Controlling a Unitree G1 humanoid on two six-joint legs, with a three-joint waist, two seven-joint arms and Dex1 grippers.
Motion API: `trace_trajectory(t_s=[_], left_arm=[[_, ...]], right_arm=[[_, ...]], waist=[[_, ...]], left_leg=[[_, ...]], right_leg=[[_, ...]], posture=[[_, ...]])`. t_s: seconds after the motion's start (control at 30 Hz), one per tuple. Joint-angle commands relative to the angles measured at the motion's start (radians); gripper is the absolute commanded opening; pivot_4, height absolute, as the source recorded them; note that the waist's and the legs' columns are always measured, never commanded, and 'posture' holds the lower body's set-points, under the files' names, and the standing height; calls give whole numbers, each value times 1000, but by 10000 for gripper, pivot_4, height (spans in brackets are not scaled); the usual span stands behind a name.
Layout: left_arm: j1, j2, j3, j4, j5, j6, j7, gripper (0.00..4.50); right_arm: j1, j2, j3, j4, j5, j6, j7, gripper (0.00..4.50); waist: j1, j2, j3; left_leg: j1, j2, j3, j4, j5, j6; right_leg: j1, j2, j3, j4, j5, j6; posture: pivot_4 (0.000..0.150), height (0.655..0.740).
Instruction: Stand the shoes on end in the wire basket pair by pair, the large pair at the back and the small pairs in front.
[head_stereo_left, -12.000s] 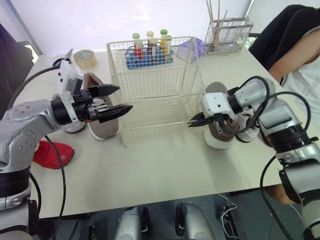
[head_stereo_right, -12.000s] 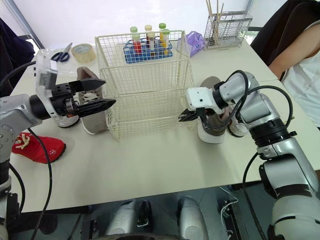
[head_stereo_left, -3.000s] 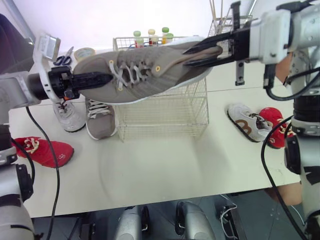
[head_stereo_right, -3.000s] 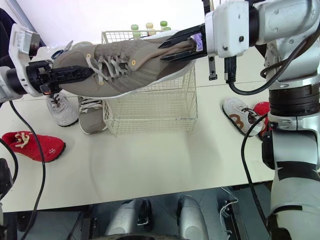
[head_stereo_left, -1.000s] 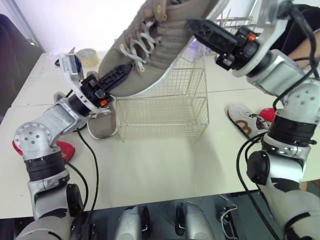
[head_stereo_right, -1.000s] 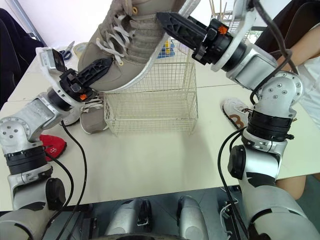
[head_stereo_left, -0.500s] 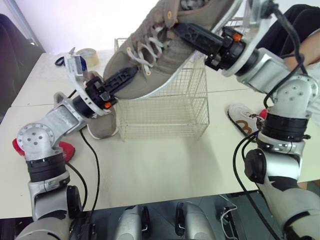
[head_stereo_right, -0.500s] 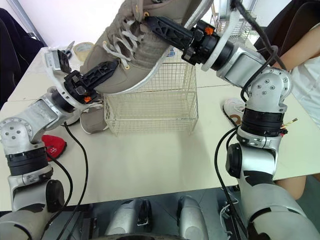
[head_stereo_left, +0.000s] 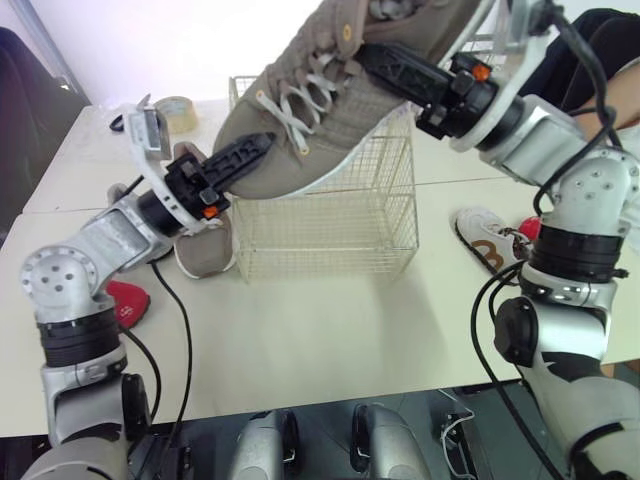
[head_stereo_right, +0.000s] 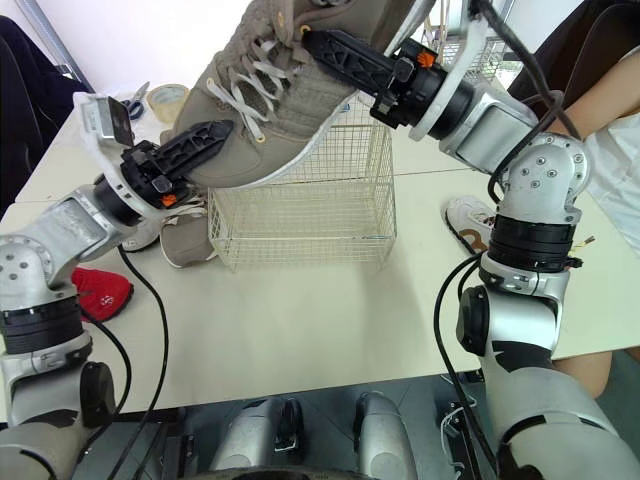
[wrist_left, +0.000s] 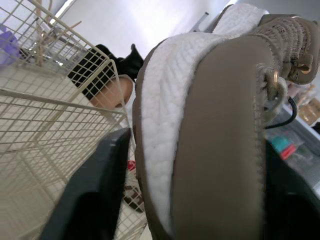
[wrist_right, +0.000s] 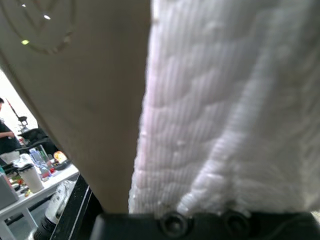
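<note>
A large taupe sneaker (head_stereo_left: 330, 110) with white laces hangs tilted above the wire basket (head_stereo_left: 330, 215), toe down toward my left, heel raised. My left gripper (head_stereo_left: 258, 150) is opening around its toe; the left wrist view has the toe (wrist_left: 200, 125) between the black fingers (wrist_left: 95, 190). My right gripper (head_stereo_left: 378, 65) is shut on the upper part near the heel, with the white sole (wrist_right: 225, 100) close up in the right wrist view. Its taupe mate (head_stereo_left: 203, 255) lies on the table left of the basket, behind my left arm.
A red shoe (head_stereo_left: 125, 302) lies at the left. A small white shoe (head_stereo_left: 488, 240) and another red shoe (head_stereo_left: 530, 228) lie to the right of the basket. A tape roll (head_stereo_left: 176, 106), scissors (head_stereo_left: 120, 122) and a wire utensil rack (head_stereo_right: 488, 48) stand behind. A person (head_stereo_left: 612, 50) sits at the far right.
Three seconds ago the sneaker hung level above the basket; now it tilts heel up, toe down. Over the last half second it has barely shifted.
</note>
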Motion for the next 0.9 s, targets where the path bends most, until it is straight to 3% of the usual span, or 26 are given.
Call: trace_trajectory(t_s=[0.03,0.2,0.37,0.6,0.9], left_arm=[[5,47,11,-45,7,0,-57,44010],[43,162,49,-71,40,8,-153,44010],[91,266,94,-59,96,-10,-245,44010],[142,241,118,-111,166,-81,-268,44010],[192,205,121,-195,156,-125,-237,44010]], right_arm=[[-65,-37,-1,-14,-21,-39,35,19304],[-167,-145,77,98,-165,-130,181,19304],[-447,-260,241,455,-417,-353,463,19304],[-765,-236,373,956,-725,-751,711,19304],[-837,-195,451,1197,-991,-1063,782,19304]], waist=[[-1,0,0],[-1,0,0],[-5,2,2],[-11,2,2],[-9,2,3]], left_leg=[[0,0,0,0,0,0],[-1,0,1,-1,0,0],[-3,0,1,-2,-1,0],[-3,0,3,-4,-1,0],[-3,0,3,-4,-1,0]], right_leg=[[0,0,0,0,0,0],[-2,0,0,-1,0,0],[-5,0,1,-2,0,0],[-5,0,1,-4,0,0],[-5,0,1,-4,0,0]], posture=[[1500,7400],[1500,7400],[1500,7400],[1500,7400],[1500,7400]])
